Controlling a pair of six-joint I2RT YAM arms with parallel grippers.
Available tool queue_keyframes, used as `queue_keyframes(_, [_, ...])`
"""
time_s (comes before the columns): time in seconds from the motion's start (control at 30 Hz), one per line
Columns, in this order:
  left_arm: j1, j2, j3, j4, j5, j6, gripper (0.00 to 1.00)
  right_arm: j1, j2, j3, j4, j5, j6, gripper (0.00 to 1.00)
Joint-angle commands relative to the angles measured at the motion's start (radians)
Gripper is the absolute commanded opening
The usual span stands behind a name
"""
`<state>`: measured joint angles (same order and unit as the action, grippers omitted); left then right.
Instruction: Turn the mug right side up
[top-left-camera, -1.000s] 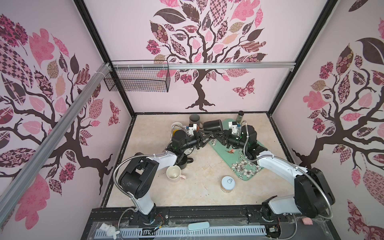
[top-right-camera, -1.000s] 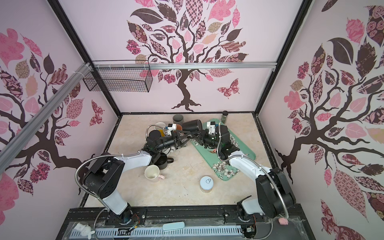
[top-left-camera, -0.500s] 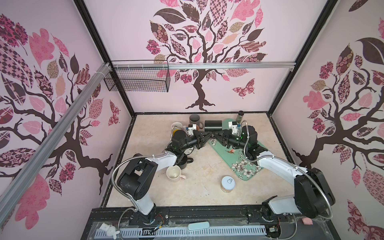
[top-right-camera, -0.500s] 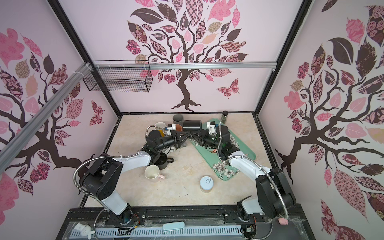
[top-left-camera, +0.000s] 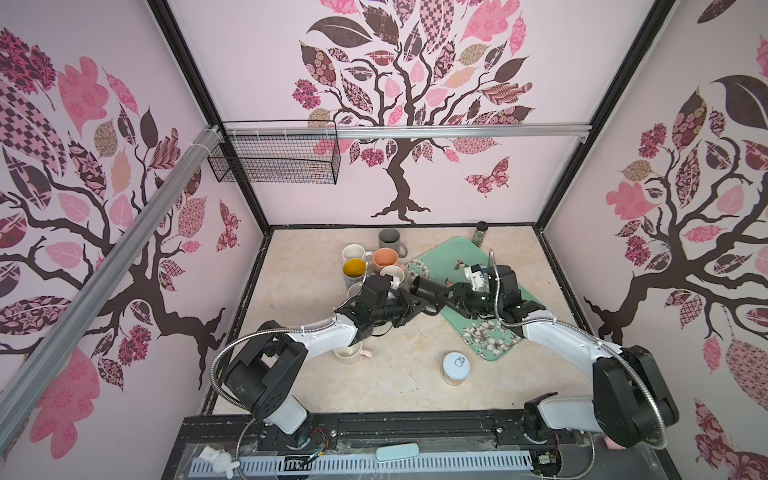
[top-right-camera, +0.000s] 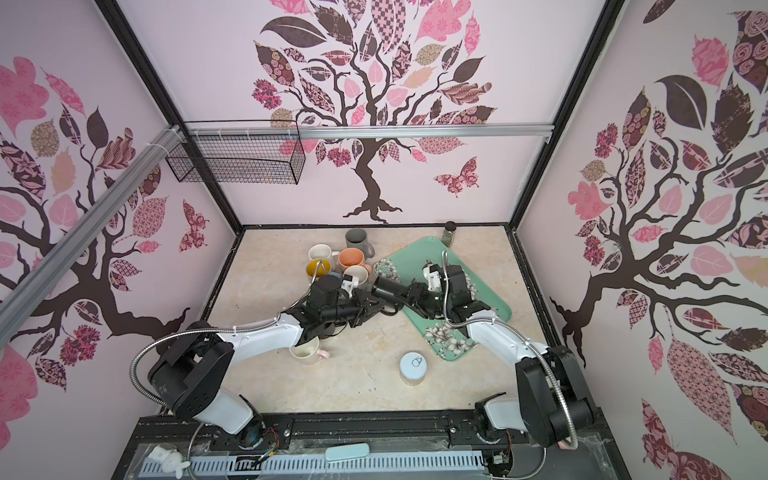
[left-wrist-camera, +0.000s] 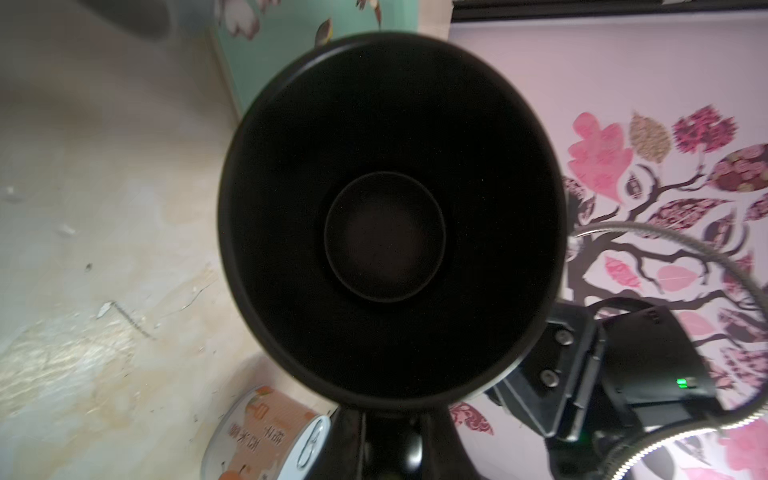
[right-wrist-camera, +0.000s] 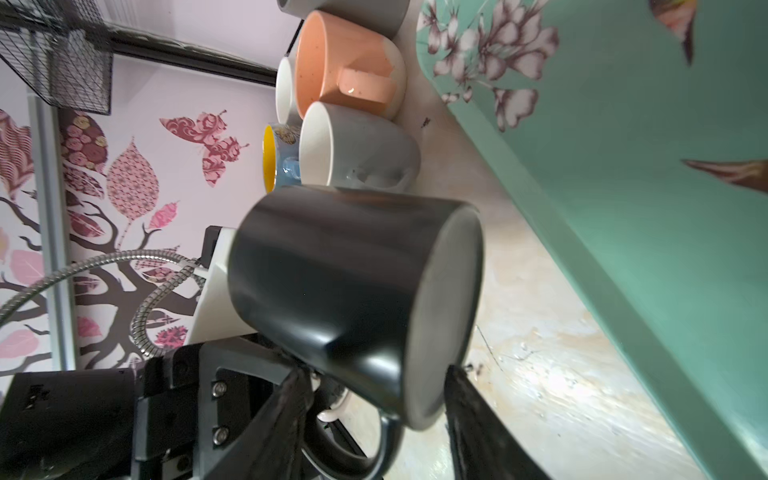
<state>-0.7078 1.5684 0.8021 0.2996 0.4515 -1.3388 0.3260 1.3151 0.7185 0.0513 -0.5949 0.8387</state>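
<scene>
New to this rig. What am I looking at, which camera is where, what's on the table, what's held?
Two robot arms, each ending in a two-fingered gripper. The two wide pictures come from one overhead stereo camera; the two close-ups from cameras on the arms' wrists. On the table are a flowered green tray, a cluster of upright mugs, a cream mug, a can and a small jar. Between the arms a black mug hangs on its side in the air. The left gripper is shut on its mouth end; that arm's camera looks straight into the mug. The right gripper straddles the base end; whether it grips cannot be told.
</scene>
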Motion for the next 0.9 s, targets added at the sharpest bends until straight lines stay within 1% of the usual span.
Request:
queue_keyframes(0.0, [-0.058, -0.089, 0.049, -0.116, -0.126, 0.176, 0.0, -0.001, -0.088, 0.042, -0.151, 0.092, -0.148, 0.57])
queue_keyframes(0.1, [-0.119, -0.114, 0.118, -0.335, -0.279, 0.274, 0.0, -0.002, -0.138, 0.04, -0.196, 0.177, -0.205, 0.58])
queue_keyframes(0.17, [-0.167, -0.118, 0.175, -0.474, -0.41, 0.327, 0.0, -0.002, -0.163, 0.032, -0.212, 0.22, -0.228, 0.58])
queue_keyframes(0.27, [-0.221, -0.092, 0.249, -0.623, -0.574, 0.356, 0.0, -0.002, -0.186, 0.026, -0.24, 0.238, -0.254, 0.59])
queue_keyframes(0.33, [-0.24, -0.056, 0.295, -0.691, -0.651, 0.349, 0.0, -0.002, -0.202, 0.019, -0.254, 0.244, -0.262, 0.59])
queue_keyframes(0.5, [-0.286, 0.057, 0.428, -0.835, -0.795, 0.325, 0.0, -0.002, -0.248, 0.016, -0.297, 0.274, -0.289, 0.6])
queue_keyframes(0.6, [-0.296, 0.122, 0.494, -0.931, -0.833, 0.276, 0.0, -0.002, -0.271, 0.024, -0.323, 0.296, -0.307, 0.61])
queue_keyframes(0.7, [-0.301, 0.162, 0.523, -0.997, -0.877, 0.227, 0.0, -0.002, -0.285, 0.022, -0.331, 0.307, -0.315, 0.62])
queue_keyframes(0.87, [-0.303, 0.171, 0.513, -1.042, -0.97, 0.181, 0.0, -0.002, -0.289, 0.015, -0.334, 0.304, -0.314, 0.62])
